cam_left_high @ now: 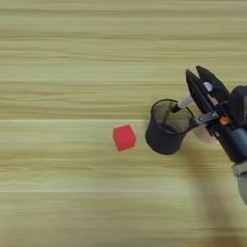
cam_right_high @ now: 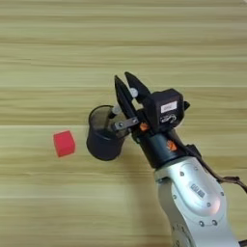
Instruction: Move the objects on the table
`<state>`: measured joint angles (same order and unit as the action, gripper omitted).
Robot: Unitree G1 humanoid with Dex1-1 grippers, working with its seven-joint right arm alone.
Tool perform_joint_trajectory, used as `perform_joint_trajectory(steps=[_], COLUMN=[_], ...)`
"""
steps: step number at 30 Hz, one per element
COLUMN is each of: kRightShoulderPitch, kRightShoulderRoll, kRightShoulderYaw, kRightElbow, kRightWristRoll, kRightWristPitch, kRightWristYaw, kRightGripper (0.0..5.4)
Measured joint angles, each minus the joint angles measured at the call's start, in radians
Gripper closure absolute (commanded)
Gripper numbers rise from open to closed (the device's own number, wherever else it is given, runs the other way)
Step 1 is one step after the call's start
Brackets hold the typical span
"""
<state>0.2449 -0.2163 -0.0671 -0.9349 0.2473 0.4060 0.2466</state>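
The table (cam_right_high: 53,48), a matt yellowish wood-grain board with lengthwise streaks and thin pale seams, carries a dark cup (cam_right_high: 102,141) as reference. The silver forearm (cam_right_high: 193,195), smooth metal with a label, enters from the lower right of the cup and ends in a black wrist block. The right gripper (cam_right_high: 121,76) stands just right of the cup's rim, its two tapered black fingers pointing away from the robot. They are narrowly spaced and appear closed on nothing, near a pen with a white end (cam_left_high: 185,102). The pen's long axis slants down and leftward, and its dark lower tip lies inside the cup's mouth. The cup is round, upright, matt and faintly translucent. A small matt red cube (cam_right_high: 63,143) sits left of the cup, near it but apart. The pen already stands in the cup.
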Motion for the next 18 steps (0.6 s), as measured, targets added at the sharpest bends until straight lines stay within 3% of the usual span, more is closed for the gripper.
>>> perform_joint_trajectory(steps=[9, 18], kRightShoulderPitch=[0.022, 0.039], kRightShoulderRoll=[0.001, 0.004], kRightShoulderYaw=[0.041, 0.078], kRightElbow=[0.102, 0.242], kRightWristRoll=[-0.053, -0.104], kRightWristPitch=[-0.028, -0.128], kRightWristYaw=[0.002, 0.005], kRightGripper=[4.67, 4.67])
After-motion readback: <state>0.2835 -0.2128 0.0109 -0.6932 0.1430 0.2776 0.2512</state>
